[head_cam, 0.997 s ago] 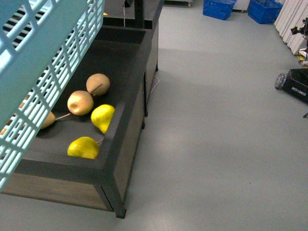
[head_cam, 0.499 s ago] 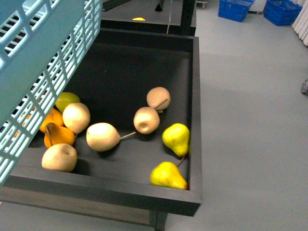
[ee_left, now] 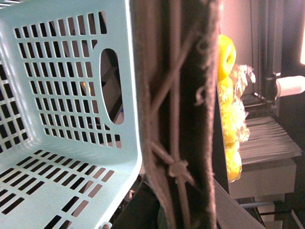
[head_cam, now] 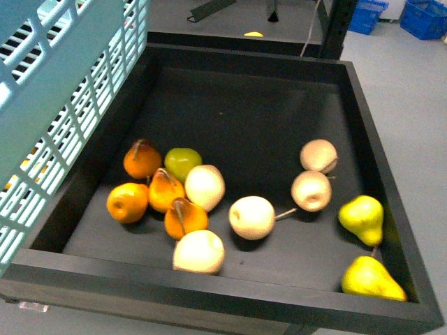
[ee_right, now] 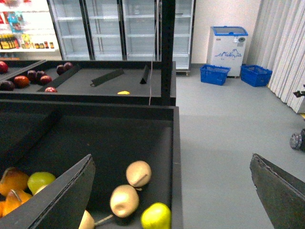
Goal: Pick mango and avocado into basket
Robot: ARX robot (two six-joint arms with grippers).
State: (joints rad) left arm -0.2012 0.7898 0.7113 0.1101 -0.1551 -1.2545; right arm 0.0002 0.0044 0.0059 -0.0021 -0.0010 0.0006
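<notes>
The light teal basket [head_cam: 63,91] hangs tilted at the upper left of the front view, above the left side of a black bin [head_cam: 391,209]. In the left wrist view its slotted inside [ee_left: 62,95] shows empty. My left gripper [ee_left: 177,200] is shut on the brown handles [ee_left: 176,95], which are bound by a brownish-grey zip tie [ee_left: 178,169]. My right gripper [ee_right: 169,191] is open and holds nothing; its fingers [ee_right: 57,200] straddle the bin's right wall. Mango and avocado are out of view. A small yellow item [ee_right: 123,92] lies on a farther bin; I cannot tell what it is.
The bin holds orange fruits [head_cam: 128,202], a green one [head_cam: 183,162], tan pears [head_cam: 251,216] and yellow pears [head_cam: 362,218]. Dark red fruits [ee_right: 21,80] lie in a farther bin. A black post [ee_right: 167,47] rises behind the bin. Blue crates [ee_right: 214,75] stand on the grey floor.
The front view has swung left across the bin, so the orange, green and more tan fruits now show. The basket stays at the upper left.
</notes>
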